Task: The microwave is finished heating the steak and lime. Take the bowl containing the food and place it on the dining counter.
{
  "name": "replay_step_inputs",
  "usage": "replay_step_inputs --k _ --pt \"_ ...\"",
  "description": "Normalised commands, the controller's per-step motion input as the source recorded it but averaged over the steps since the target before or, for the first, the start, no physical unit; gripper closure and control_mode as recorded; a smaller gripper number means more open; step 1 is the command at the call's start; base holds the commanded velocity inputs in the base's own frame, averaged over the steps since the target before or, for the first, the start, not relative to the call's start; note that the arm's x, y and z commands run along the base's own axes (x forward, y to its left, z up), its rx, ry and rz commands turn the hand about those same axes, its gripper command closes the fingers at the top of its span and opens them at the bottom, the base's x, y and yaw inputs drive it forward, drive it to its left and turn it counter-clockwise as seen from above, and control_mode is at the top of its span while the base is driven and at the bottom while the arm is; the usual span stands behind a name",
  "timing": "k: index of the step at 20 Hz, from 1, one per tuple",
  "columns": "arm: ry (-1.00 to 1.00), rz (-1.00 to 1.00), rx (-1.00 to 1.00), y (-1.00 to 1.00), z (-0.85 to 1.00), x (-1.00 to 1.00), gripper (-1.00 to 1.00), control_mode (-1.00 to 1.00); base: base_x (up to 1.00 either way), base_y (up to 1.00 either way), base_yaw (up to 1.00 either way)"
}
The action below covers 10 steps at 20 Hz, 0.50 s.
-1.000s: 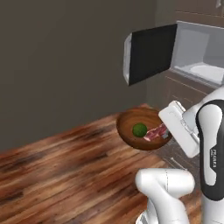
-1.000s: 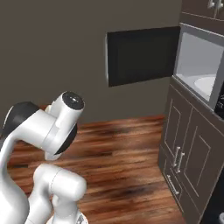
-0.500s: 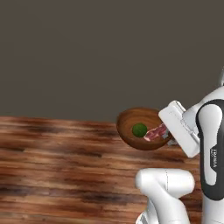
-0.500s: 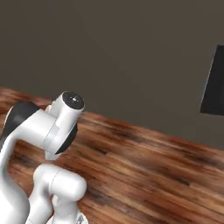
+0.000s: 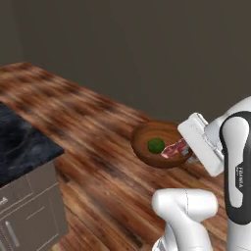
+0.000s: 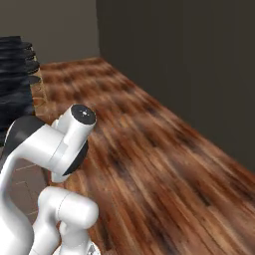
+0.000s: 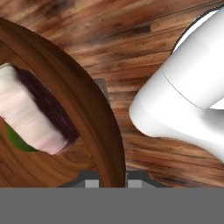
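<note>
Closest to us, our gripper (image 7: 113, 177) pinches the rim of the bowl (image 5: 162, 147), one finger on each side of the wall. The bowl hangs in the air over the brown floor (image 5: 93, 147), close to our white arm. Inside it sit the steak (image 5: 174, 148) and the lime (image 5: 156, 145).

A moment ago we saw the open microwave and then just a dark wall. Now the black dining counter (image 5: 22, 147) has come into sight at the left, because our base turned. We think we are close to setting the bowl down.

The arm has writing on it, too blurry to read.
</note>
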Motion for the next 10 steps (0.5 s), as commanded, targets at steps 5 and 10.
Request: replay_step_inputs --k 5,10 --pt "0.00 0.00 0.00 0.00 0.00 0.00 1.00 1.00 0.10 0.00 0.88" --pt "0.00 0.00 0.00 0.00 0.00 0.00 1.00 1.00 0.80 0.11 0.55"
